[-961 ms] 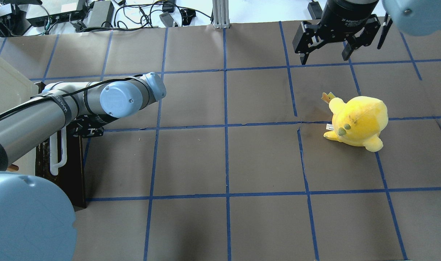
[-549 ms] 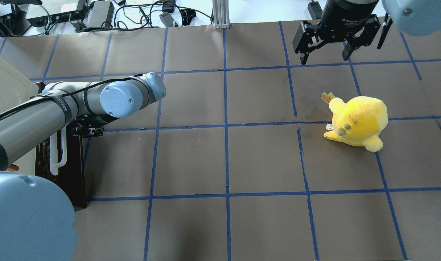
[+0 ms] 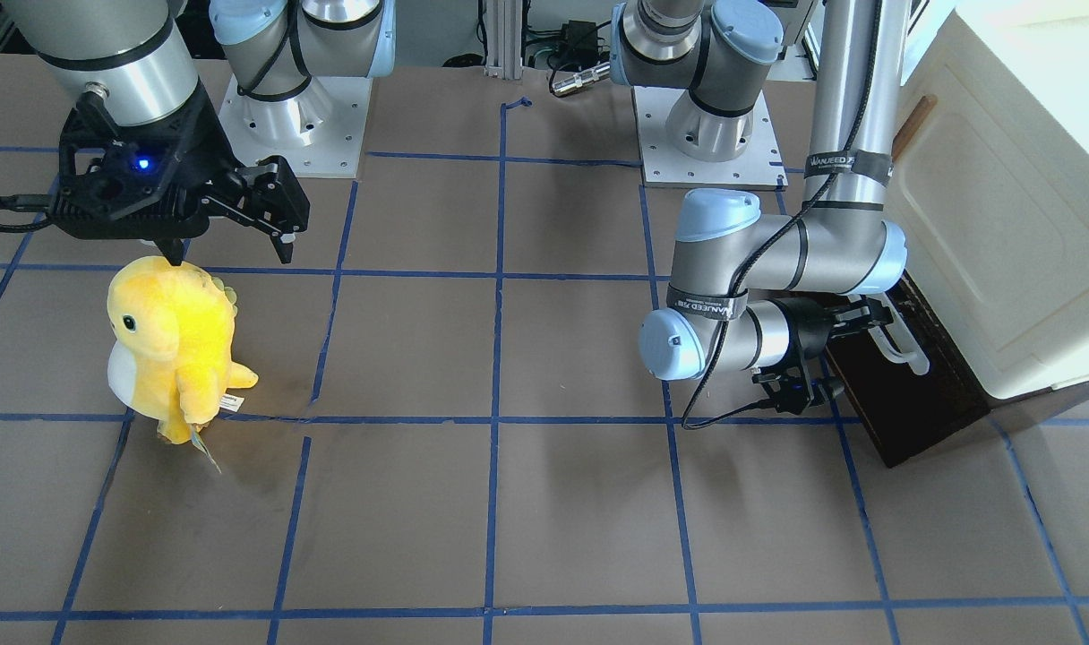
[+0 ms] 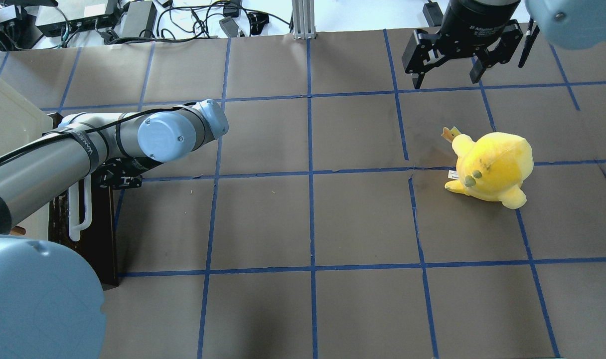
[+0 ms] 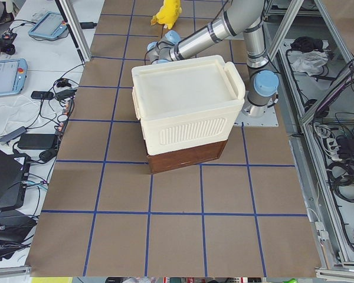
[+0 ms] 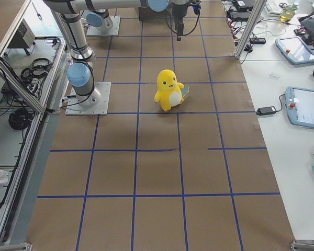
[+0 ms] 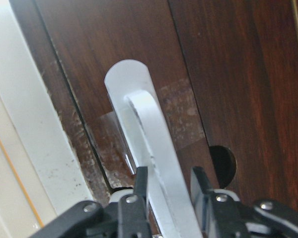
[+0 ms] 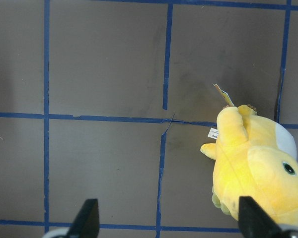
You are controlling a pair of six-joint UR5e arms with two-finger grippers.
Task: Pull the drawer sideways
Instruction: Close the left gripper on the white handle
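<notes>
drawer (image 3: 907,403), a dark glossy wood front, is seen low at the robot's left, beneath the cream plastic cabinet (image 3: 1001,224). in the overhead view its rounded white bar handle (image 4: 78,214) is met by the left gripper (image 4: 108,178). in the left wrist view the smooth bar is between black fingers (image 7: 140,186). in the right wrist view the right gripper (image 8: 169,223) is held spread above a fuzzy yellow plush (image 8: 258,173).

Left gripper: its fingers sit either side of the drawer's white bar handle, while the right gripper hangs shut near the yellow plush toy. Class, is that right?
No: the right gripper near the yellow plush toy is open, fingers wide apart, as the right wrist-mounted view shows. The left gripper does straddle the drawer's white bar handle.
</notes>
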